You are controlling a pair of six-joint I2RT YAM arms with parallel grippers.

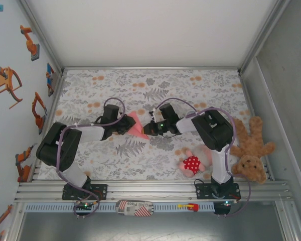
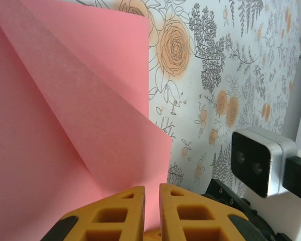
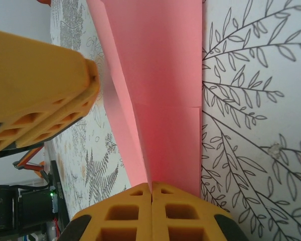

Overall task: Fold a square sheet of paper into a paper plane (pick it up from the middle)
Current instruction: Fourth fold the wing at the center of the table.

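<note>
The square sheet of paper (image 1: pixel 138 125) is salmon pink and folded into a pointed shape with diagonal creases. It lies on the floral cloth between both arms at mid-table. My left gripper (image 1: pixel 130 125) has its orange jaws almost together, and they hover over the paper (image 2: pixel 65 125). My right gripper (image 1: pixel 149 127) is shut on the paper's opposite edge (image 3: pixel 151 186), and the folded paper (image 3: pixel 160 75) stretches away from it. The left fingers (image 3: pixel 40 85) show at the left of the right wrist view.
A pink plush doll in a red dotted dress (image 1: pixel 193 161) lies by the right arm's base. A brown teddy bear (image 1: pixel 251 150) lies at the right edge. The right wrist's camera housing (image 2: pixel 261 160) sits close beside the left gripper. Walls enclose the floral cloth (image 1: pixel 155 85).
</note>
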